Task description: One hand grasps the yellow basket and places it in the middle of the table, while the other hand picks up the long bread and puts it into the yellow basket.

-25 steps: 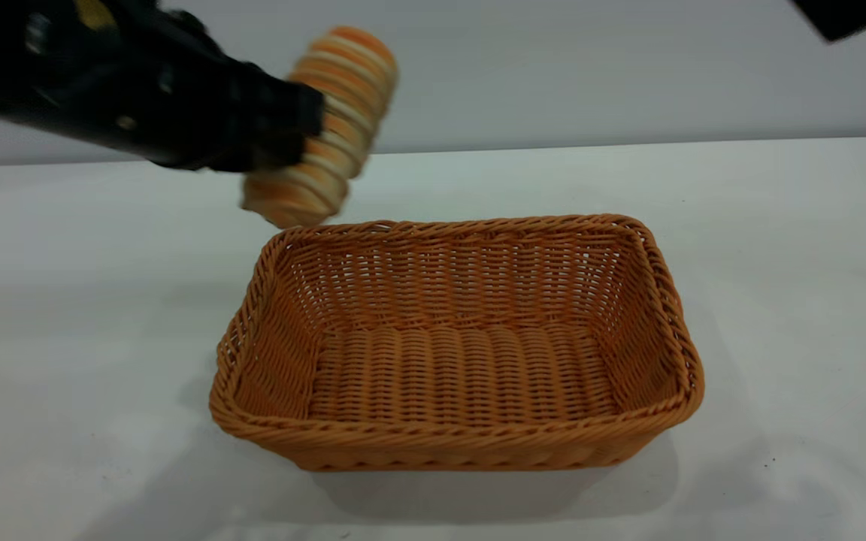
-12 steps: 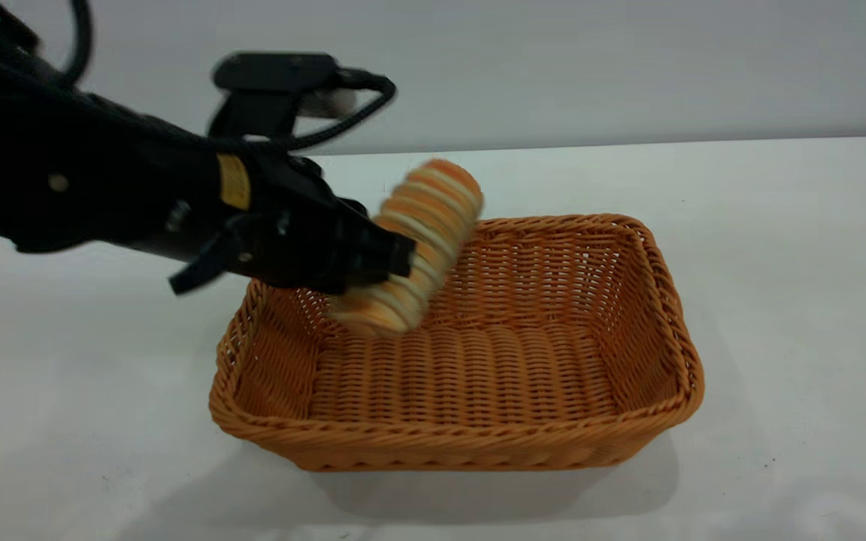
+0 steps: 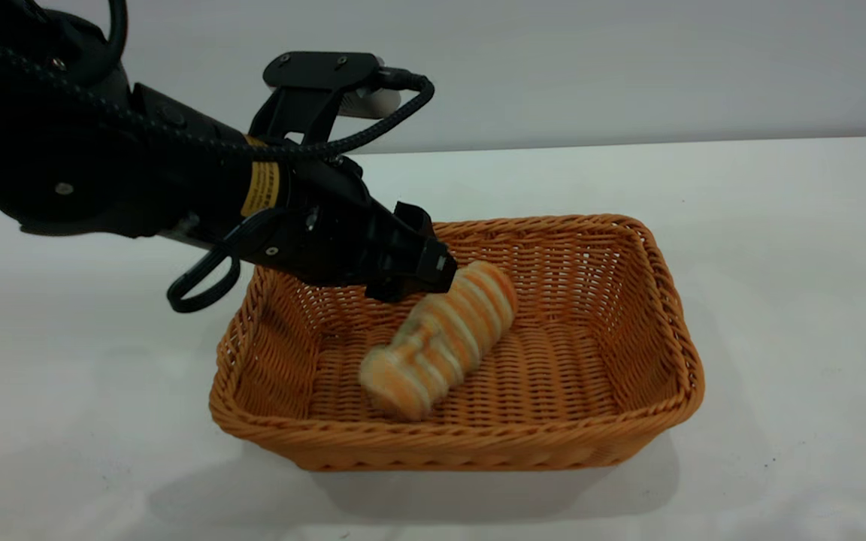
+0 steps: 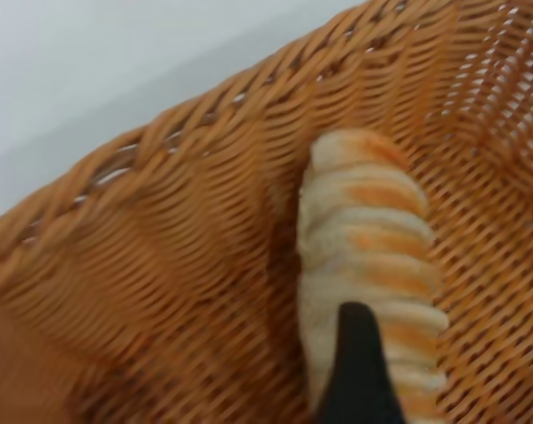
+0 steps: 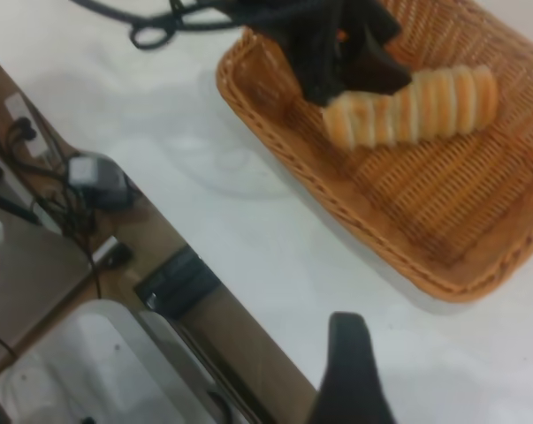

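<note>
The yellow basket stands on the white table, near its middle. The long bread lies slantwise on the basket floor, free of any grip. My left gripper hovers open just above the bread's far end, over the basket's back left part. In the left wrist view one dark finger lies over the bread. The right wrist view shows the basket, the bread and the left gripper from high up. One finger of my right gripper shows there, empty, over the table edge.
In the right wrist view a brown floor with cables and a power adapter lies beyond the table edge. The left arm's black cable loop hangs beside the basket's left rim. Bare table surrounds the basket.
My left gripper carried the bread down from above the basket's back left into the basket and let go. The bread now lies on the basket floor. The right arm has left the exterior view.
</note>
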Robot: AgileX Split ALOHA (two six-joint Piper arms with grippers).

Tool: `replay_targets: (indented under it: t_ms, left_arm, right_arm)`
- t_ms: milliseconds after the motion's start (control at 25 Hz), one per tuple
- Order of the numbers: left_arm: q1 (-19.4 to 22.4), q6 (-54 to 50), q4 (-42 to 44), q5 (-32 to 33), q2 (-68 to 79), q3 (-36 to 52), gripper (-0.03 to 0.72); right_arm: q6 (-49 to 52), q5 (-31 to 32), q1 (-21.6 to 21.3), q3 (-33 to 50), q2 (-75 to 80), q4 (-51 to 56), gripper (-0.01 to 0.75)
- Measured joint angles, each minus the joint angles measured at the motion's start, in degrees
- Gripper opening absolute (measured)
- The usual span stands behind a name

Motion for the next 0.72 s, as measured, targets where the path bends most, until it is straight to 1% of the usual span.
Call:
replay_targets:
  t_ms: [80,240,360,520,640,720]
  left_arm:
    - [0.0,0.1,1.6,3.9,-2.6,0.0,0.647]
    - [0.5,0.1,4.8,13.6,-11.0,0.0,0.632]
    - [0.7,0.1,6.6,24.7,-19.0,0.0,0.589]
    - [0.7,0.1,6.7,39.1,-30.6,0.1,0.542]
    - [0.7,0.1,5.9,48.5,-39.2,0.5,0.526]
    - [0.7,0.1,4.8,52.8,-44.8,1.1,0.523]
  right_arm:
    - [1.1,0.3,0.0,0.0,-0.7,-1.6,0.565]
    - [4.5,0.9,0.0,0.1,-3.9,-6.3,0.565]
    - [8.3,2.1,0.0,0.1,-7.1,-10.3,0.564]
    - [12.9,4.0,0.0,0.7,-12.3,-15.4,0.564]
    - [15.7,4.5,0.0,3.1,-17.4,-18.2,0.564]
    - [16.6,4.6,0.0,5.8,-20.8,-19.0,0.564]
